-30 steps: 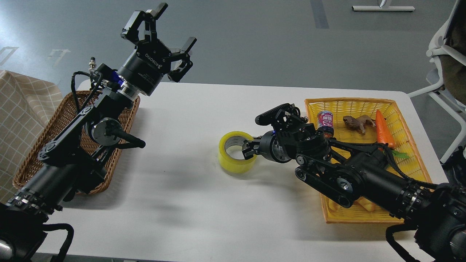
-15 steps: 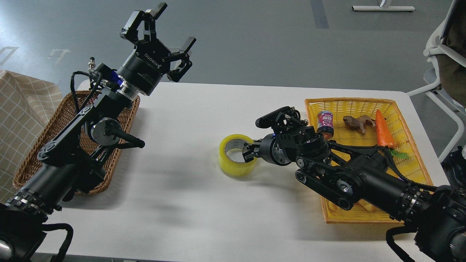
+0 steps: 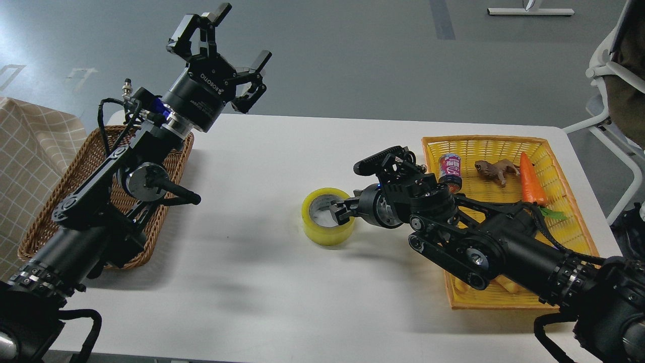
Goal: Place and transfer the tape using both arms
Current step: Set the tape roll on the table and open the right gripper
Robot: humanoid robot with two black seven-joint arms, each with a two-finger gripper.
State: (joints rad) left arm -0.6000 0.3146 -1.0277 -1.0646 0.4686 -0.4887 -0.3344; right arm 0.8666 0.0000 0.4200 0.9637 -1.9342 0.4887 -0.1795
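Since a second ago the tape (image 3: 327,216) has sunk a little toward the table (image 3: 282,166) with the right gripper (image 3: 343,210); the left arm has not moved.

The right gripper has fingers hooked over the roll's right wall, one inside the grey-white core, clamped on it; the roll lies flat near the table's middle, left of the yellow basket (image 3: 569,222). That basket holds a can (image 3: 451,170), a toy animal (image 3: 496,170) and a carrot (image 3: 532,182). The left gripper (image 3: 217,43) hangs raised over the table's far left edge, fingers spread and holding nothing, above the wicker basket (image 3: 45,222).
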